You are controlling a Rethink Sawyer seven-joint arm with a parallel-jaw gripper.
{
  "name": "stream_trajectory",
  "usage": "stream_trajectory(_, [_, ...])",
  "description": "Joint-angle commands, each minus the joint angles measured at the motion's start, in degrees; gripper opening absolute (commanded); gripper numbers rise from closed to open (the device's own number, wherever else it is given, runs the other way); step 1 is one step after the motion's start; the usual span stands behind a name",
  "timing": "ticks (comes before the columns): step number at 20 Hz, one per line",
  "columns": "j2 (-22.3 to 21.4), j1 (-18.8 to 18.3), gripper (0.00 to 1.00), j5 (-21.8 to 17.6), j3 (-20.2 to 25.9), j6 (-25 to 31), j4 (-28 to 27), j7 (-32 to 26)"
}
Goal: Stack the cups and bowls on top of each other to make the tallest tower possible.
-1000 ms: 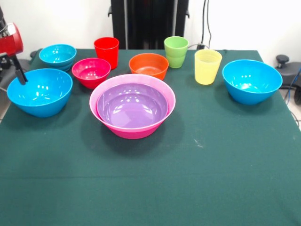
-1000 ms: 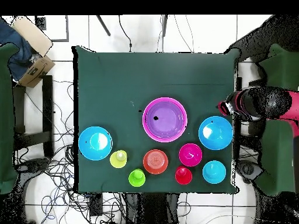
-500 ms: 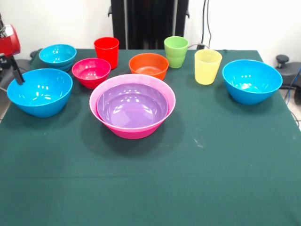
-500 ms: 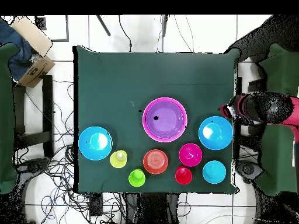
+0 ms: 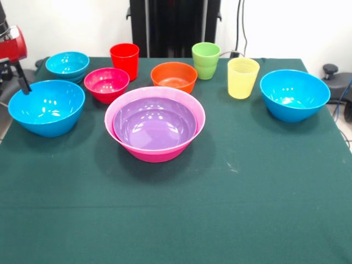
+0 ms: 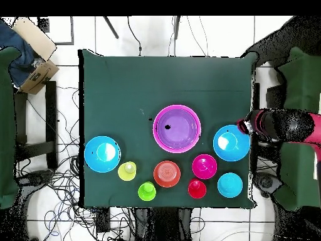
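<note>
The purple bowl (image 5: 155,124) sits nested in the large pink bowl (image 5: 157,154) at the table's middle; this pair also shows in the overhead view (image 6: 177,127). My gripper (image 5: 24,87) hangs at the far rim of the left blue bowl (image 5: 47,110), at the table's edge; in the overhead view the gripper (image 6: 243,127) is beside that bowl (image 6: 231,143). The other blue bowl (image 5: 295,94) stands at the right. Along the back stand the cyan bowl (image 5: 67,64), red cup (image 5: 125,60), magenta-red bowl (image 5: 106,83), orange bowl (image 5: 174,76), green cup (image 5: 206,60) and yellow cup (image 5: 242,77).
The green cloth (image 5: 220,209) covers the table. A black upright (image 5: 175,27) stands behind the back row. Cables and a cardboard box (image 6: 37,74) lie on the floor round the table.
The gripper has shifted a little along the table's edge toward the left blue bowl's rim. No cup or bowl has moved.
</note>
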Motion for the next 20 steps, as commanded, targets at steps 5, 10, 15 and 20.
stream_trajectory(5, [1.09, 1.89, 1.0, -3.96, -3.8, -2.42, 3.53, -10.84])
stream_trajectory(10, [2.27, 1.34, 1.0, -3.3, -3.55, -1.18, 1.94, -12.81])
stream_trajectory(15, [1.81, 1.37, 1.0, -2.84, -3.36, -0.5, 1.79, -12.91])
stream_trajectory(20, [2.7, 0.89, 1.0, -2.61, -3.24, -0.47, 1.31, -13.94])
